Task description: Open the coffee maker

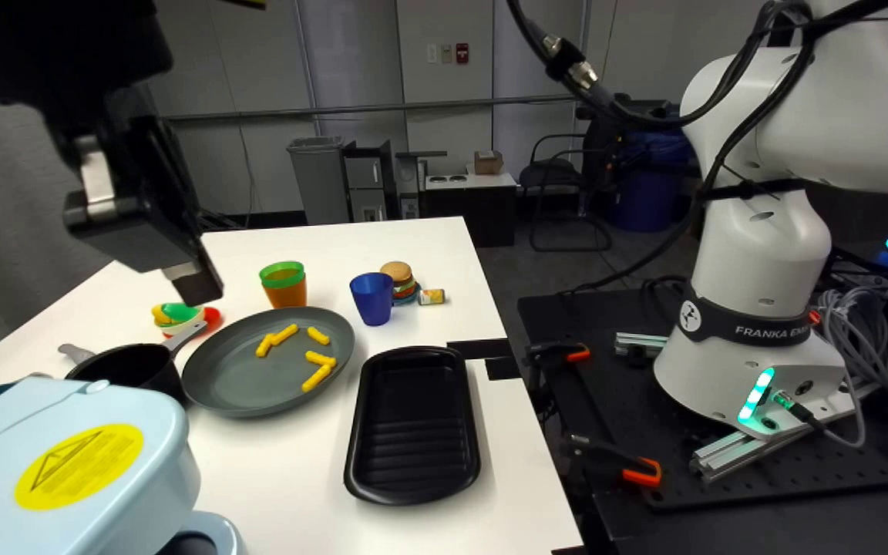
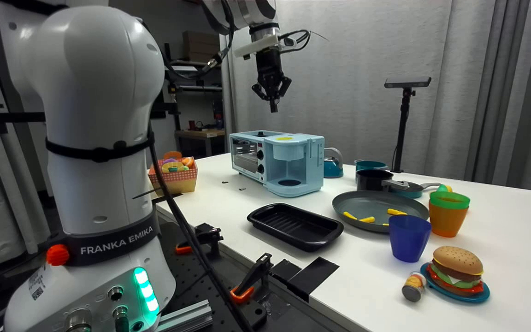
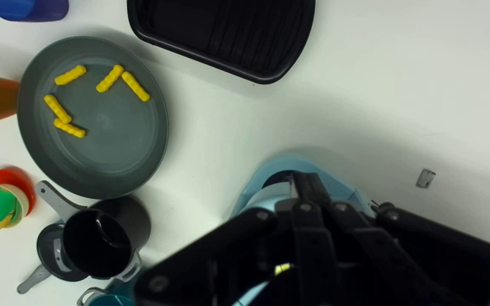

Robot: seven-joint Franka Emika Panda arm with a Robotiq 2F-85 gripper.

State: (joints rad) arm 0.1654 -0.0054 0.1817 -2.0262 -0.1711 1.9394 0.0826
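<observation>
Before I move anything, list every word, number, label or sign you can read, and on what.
"FRANKA EMIKA": the black band on the robot arm's base.
Triangle sign, no words legible: the round yellow sticker on the coffee maker.
Round white emblem, no letters legible: the same black band.
Too small or blurred: writing on the small can, the code label on that base, the red wall fitting.

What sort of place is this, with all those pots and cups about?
Probably a robotics lab rather than a kitchen: a white robot arm stands over a black perforated board, a camera-like bar tops a thin black stand, and the burger looks like a toy.
</observation>
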